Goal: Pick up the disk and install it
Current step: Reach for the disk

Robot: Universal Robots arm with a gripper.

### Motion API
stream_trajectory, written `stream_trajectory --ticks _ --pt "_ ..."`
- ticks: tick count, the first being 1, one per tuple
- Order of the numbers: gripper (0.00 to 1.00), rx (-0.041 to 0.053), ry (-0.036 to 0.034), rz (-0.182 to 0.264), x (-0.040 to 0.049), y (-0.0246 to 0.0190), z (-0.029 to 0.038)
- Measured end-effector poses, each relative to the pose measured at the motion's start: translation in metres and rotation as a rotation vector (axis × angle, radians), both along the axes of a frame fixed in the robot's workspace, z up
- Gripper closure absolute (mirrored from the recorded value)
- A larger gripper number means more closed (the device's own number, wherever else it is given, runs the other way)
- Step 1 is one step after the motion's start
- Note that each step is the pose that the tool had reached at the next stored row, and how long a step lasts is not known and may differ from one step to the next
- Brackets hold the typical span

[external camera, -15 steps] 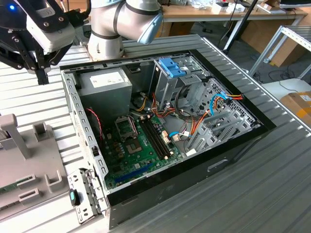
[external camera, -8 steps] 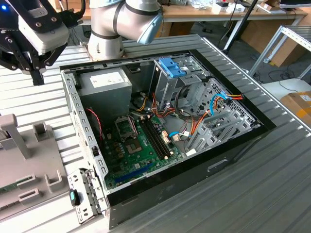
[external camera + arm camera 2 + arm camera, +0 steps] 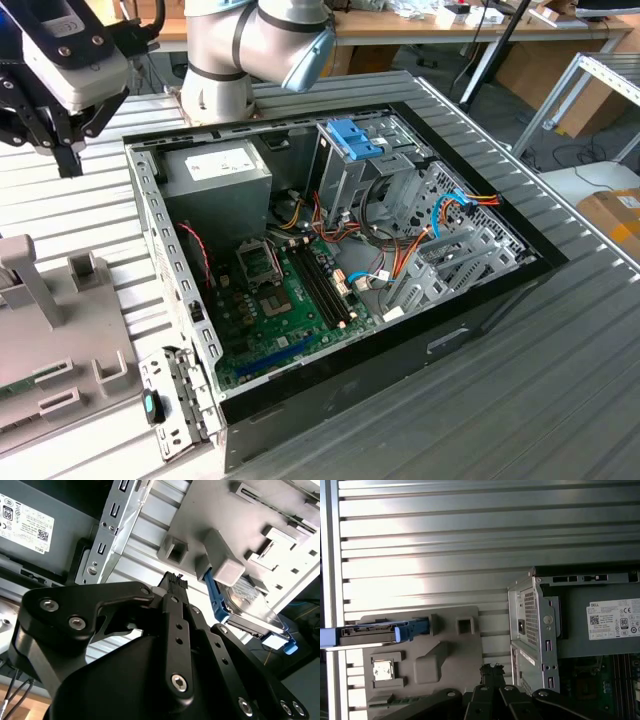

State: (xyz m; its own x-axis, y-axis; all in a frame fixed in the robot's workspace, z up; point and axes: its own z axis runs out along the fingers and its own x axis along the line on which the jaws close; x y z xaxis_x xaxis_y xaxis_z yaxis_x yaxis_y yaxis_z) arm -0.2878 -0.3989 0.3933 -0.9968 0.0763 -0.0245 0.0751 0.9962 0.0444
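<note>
The disk [image 3: 370, 632] stands on edge in a slot of a grey fixture [image 3: 447, 652]. A blue rail runs along its side. In the second wrist view the disk [image 3: 252, 605] shows its shiny face, with the blue rail against a grey block. My gripper [image 3: 490, 670] hangs above the slatted table between the fixture and the open computer case [image 3: 330, 260]. It is apart from the disk, and its black fingertips [image 3: 172, 580] are pressed together with nothing between them. In the exterior view the gripper [image 3: 70, 160] is high at the left, beyond the case's corner.
Inside the case are a grey power-supply box [image 3: 220, 180], the green motherboard [image 3: 280, 300] and a metal drive cage [image 3: 355, 175] topped by a blue latch [image 3: 352, 138], with loose cables nearby. The arm's base [image 3: 230, 60] stands behind the case. Workbenches line the back.
</note>
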Motion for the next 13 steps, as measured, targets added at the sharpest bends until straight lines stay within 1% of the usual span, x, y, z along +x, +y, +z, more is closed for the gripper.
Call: stream_trajectory --ticks 4,6,9,13 --pt "0.89 0.0000 -0.0001 0.000 -0.0060 0.0000 0.0000" --pt "0.89 0.0000 0.0001 0.000 -0.0109 0.0000 0.0000" --pt "0.89 -0.0001 0.0001 0.000 -0.0160 0.0000 0.0000" --pt "0.89 -0.0001 0.0000 0.000 -0.0197 0.0000 0.0000"
